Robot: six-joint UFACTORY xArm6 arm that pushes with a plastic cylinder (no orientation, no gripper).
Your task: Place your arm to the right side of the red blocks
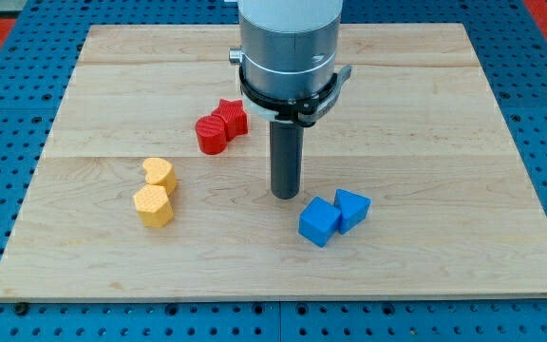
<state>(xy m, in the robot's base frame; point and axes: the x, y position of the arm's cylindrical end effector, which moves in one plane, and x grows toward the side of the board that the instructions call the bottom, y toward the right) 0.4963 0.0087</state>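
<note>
Two red blocks touch each other left of the board's middle: a red round-ended block (212, 133) and a red star-shaped block (231, 116) just above and to the right of it. My tip (286, 196) stands on the board below and to the right of the red blocks, clearly apart from them. The tip is just above and left of the blue cube (319, 221).
A second blue block (352, 208) touches the blue cube on its right. A yellow heart-shaped block (160, 173) and a yellow hexagonal block (153, 205) sit together at the left. The wooden board (444, 114) lies on a blue pegboard.
</note>
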